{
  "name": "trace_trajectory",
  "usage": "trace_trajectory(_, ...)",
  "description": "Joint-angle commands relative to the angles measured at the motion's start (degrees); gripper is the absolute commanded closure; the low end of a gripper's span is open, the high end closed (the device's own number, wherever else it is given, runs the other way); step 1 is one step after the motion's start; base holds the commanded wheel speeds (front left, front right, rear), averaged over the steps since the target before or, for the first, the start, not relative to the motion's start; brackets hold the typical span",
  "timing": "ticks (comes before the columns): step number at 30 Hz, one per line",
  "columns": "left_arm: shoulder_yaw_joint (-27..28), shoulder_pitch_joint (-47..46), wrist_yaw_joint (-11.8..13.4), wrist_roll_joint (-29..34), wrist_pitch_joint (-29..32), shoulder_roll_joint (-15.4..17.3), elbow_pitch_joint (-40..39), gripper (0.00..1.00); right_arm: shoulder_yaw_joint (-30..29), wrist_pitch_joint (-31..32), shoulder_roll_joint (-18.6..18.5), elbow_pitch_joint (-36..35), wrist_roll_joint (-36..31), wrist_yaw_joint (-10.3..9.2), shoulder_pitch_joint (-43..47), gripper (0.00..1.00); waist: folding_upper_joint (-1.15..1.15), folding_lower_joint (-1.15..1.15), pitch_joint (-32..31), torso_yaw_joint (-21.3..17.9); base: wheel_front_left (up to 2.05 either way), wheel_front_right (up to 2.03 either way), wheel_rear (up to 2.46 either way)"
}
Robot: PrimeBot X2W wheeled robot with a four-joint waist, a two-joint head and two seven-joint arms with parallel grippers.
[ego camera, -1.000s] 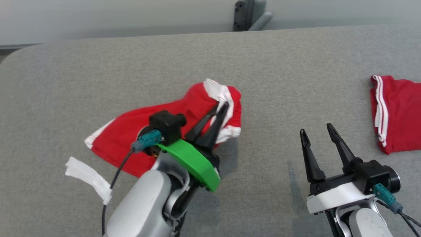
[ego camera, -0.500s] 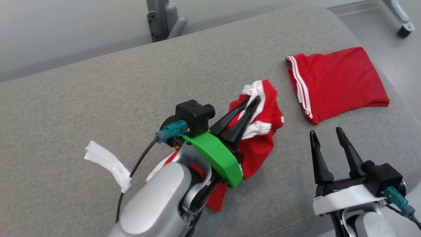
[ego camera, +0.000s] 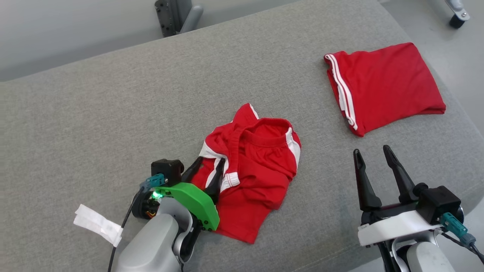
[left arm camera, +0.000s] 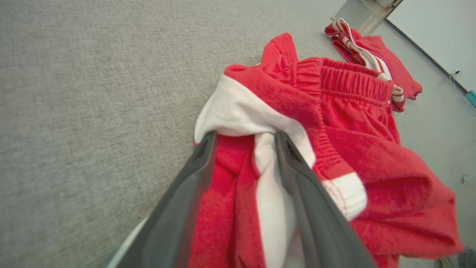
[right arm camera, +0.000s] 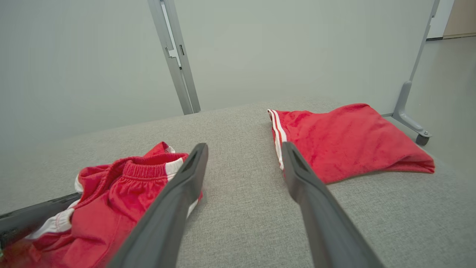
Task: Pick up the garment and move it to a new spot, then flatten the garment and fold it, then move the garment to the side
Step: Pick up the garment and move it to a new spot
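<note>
The garment [ego camera: 257, 166], red shorts with white side stripes and an elastic waistband, lies crumpled on the grey padded surface [ego camera: 113, 113] at middle front. My left gripper [ego camera: 210, 163] sits low at the garment's left edge, open. In the left wrist view its fingers [left arm camera: 186, 193] straddle a fold of red cloth and white stripe of the garment [left arm camera: 353, 149] without pinching it. My right gripper [ego camera: 371, 150] hovers open and empty at the lower right, apart from the cloth. The right wrist view has the right gripper [right arm camera: 244, 146] above bare surface, the garment [right arm camera: 122, 186] to its left.
A second red garment [ego camera: 385, 83], folded flat, lies at the far right near the surface's rounded edge; it is also in view as the folded garment [right arm camera: 334, 137]. A white tape tag [ego camera: 98, 224] hangs off my left arm's cable. A metal post [ego camera: 177, 15] stands behind the surface.
The head camera has swung right. My left gripper has opened and dropped lower; the garment it held up now lies slumped on the surface. The right gripper stays open.
</note>
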Motion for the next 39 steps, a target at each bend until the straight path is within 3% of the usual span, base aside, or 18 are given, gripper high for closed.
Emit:
trace_trajectory(1, -0.2, -1.0, -0.5, 0.7, -1.3, -0.3, 0.7, 0.0, -0.4, -0.2, -0.1, 0.0, -0.5, -0.05, -0.4, 0.0, 0.0, 0.0, -0.4, 1.8, 0.0, 0.0, 0.0)
trace_trajectory(4, 1.1, -0.6, 0.0, 1.7, -3.8, 0.4, 0.5, 0.0, -1.3, -0.2, 0.0, -0.2, -1.2, -0.05, 0.3, 0.0, 0.0, 0.0, -1.8, 3.3, 0.0, 0.0, 0.0)
trace_trajectory(8, 5.8, 3.2, 3.2, 4.9, -4.9, 3.5, -7.5, 0.0, -3.6, -0.2, -0.1, -1.4, -2.4, -0.05, 1.8, 0.0, 0.0, 0.0, -3.9, 5.3, 0.0, 0.0, 0.0)
trace_trajectory(15, 17.4, 19.8, 9.7, 12.7, -4.7, 7.5, -24.4, 0.0, -7.3, -0.2, -0.1, -2.6, -6.2, -0.06, 5.6, 0.0, 0.0, 0.0, -7.8, 9.1, 0.0, 0.0, 0.0)
trace_trajectory(19, 22.1, 27.2, 11.2, 17.9, -4.7, 7.7, -28.7, 0.0, -9.0, -0.2, -0.1, -2.9, -8.5, -0.05, 7.4, 0.0, 0.0, 0.0, -9.6, 11.2, 0.0, 0.0, 0.0)
trace_trajectory(22, 25.6, 31.5, 10.5, 21.0, -4.7, 6.6, -31.2, 0.0, -10.3, -0.2, -0.1, -2.6, -9.5, -0.06, 8.7, 0.0, 0.0, 0.0, -10.9, 12.8, 0.0, 0.0, 0.0)
trace_trajectory(27, 31.4, 35.8, 7.0, 25.1, -4.8, 4.3, -33.9, 0.0, -10.8, -0.2, -0.1, -1.4, -9.6, -0.05, 10.1, 0.0, 0.0, 0.0, -12.5, 15.0, 0.0, 0.0, 0.0)
trace_trajectory(39, 41.8, 39.3, 1.4, 30.7, -4.8, 0.2, -35.5, 0.0, -9.1, -0.2, -0.1, 0.7, -8.5, -0.05, 9.9, 0.0, 0.0, 0.0, -13.3, 18.2, 0.0, 0.0, 0.0)
